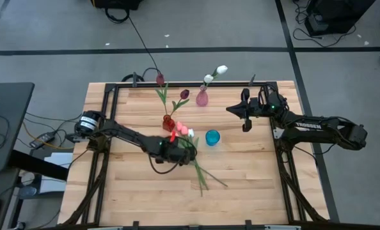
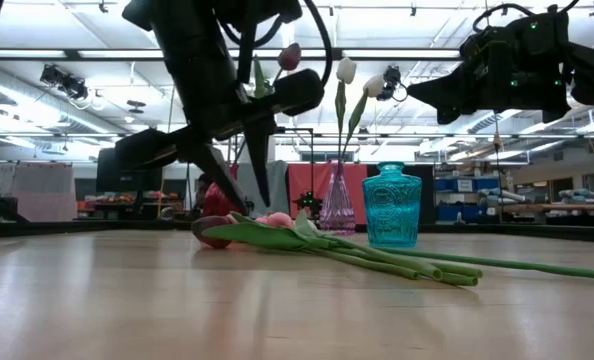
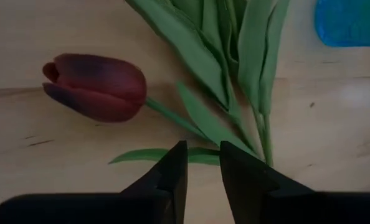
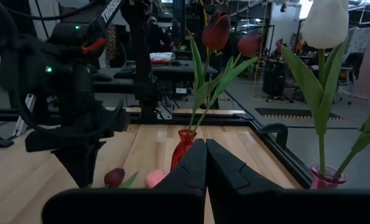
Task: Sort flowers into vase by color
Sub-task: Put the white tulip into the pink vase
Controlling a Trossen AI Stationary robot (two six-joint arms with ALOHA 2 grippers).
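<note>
Several loose tulips lie flat in a pile at mid-table, pink heads toward the far edge and stems toward the near edge. One dark maroon tulip lies among them. My left gripper hangs open just above that tulip's stem and leaves, fingers pointing down, touching nothing. A red vase holds two maroon tulips. A pink vase holds two white tulips. A blue vase stands beside the pile. My right gripper hovers shut over the table's far right part.
The three vases stand close together just beyond and beside the pile, and the red vase is nearest to my left gripper. Bare wood lies toward the near edge and on the left. A dark frame edges the table.
</note>
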